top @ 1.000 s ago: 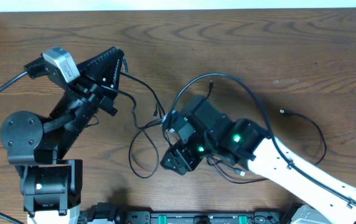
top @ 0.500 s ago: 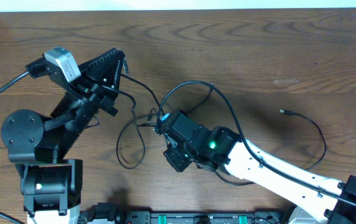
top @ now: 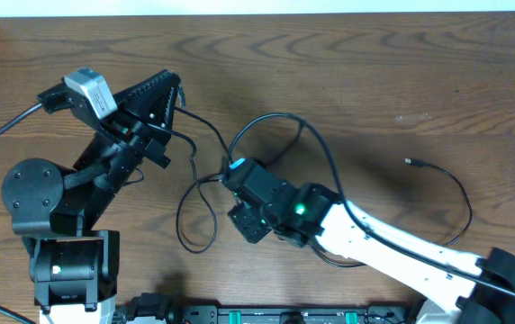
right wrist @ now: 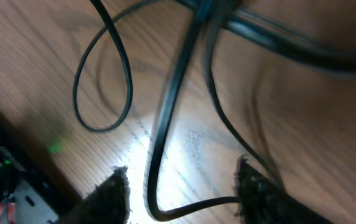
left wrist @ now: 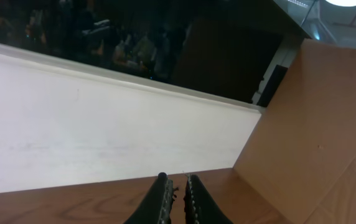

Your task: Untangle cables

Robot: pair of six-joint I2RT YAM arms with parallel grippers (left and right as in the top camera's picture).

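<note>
We see the wooden table [top: 420, 72] filling the overhead frame. The right arm [top: 393, 256] reaches in from the lower right to the centre, and the left arm [top: 41, 193] stands at the left. The cables [top: 280, 117], all black here, lie in loops at the centre of the frame, and one strand trails to the right with its plug [top: 411, 162] on the wood. The right gripper [right wrist: 184, 186] hangs over the loops, its fingers [right wrist: 117, 186] spread with a cable curving between them, not squeezed. The left gripper [left wrist: 177, 193] has its fingers pressed together; whether they pinch a strand we cannot tell
</note>
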